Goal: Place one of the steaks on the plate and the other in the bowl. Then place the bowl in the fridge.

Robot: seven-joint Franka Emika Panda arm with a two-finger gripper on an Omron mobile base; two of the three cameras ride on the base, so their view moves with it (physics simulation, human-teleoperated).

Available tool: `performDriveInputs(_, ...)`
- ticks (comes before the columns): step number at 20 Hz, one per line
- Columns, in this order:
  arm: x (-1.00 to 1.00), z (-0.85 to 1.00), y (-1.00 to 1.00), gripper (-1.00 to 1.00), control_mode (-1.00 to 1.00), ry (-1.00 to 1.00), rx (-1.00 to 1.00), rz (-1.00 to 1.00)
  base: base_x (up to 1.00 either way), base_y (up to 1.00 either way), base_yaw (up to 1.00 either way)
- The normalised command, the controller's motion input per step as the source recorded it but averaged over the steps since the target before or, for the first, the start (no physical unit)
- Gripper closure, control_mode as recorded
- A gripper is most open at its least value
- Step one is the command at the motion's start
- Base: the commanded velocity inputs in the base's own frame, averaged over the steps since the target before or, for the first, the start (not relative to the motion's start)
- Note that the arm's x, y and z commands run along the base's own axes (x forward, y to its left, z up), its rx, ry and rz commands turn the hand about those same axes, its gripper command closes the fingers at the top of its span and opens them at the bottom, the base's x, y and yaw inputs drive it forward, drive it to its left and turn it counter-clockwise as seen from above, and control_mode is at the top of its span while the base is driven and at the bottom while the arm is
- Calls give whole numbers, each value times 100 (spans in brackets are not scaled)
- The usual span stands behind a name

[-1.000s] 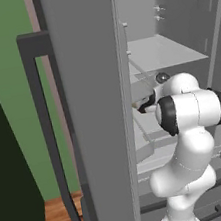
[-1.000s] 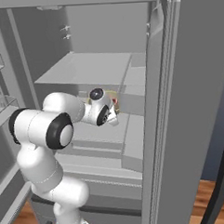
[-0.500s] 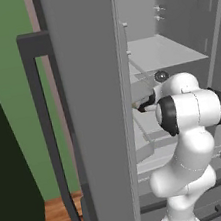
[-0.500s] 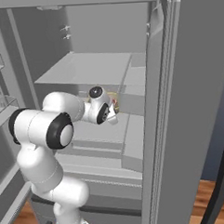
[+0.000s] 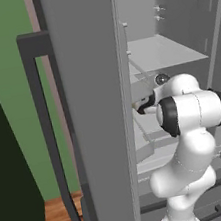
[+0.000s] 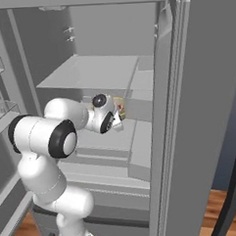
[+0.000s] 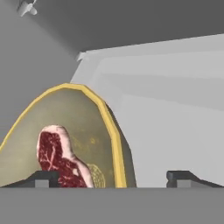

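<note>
Bowl: tan-yellow, inside fridge on grey shelf; holds one steak, deep red with whitish edge, at 7 o'clock of bowl interior in hand view. Gripper: jaws spread wide apart, clamped on nothing; bowl rim between fingertips, just beyond them, toward 10 o'clock. Right base view: bowl's yellow edge peeks at 2 o'clock of hand. Fridge doors open.
</note>
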Motion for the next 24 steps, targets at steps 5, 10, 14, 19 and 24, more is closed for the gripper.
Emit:
performDriveInputs(5, -27, 50, -19, -100, -100, -14, 0, 0, 0, 0, 0)
performDriveInputs(10, -39, 38, -3, -100, -100, -17, 0, 0, 0, 0, 0)
performDriveInputs(14, -44, 11, 0, -100, -100, -8, 0, 0, 0, 0, 0)
performDriveInputs(19, -46, 34, 0, -100, -100, -1, 0, 0, 0, 0, 0)
performDriveInputs(24, -61, 54, 0, -100, -100, 7, 0, 0, 0, 0, 0)
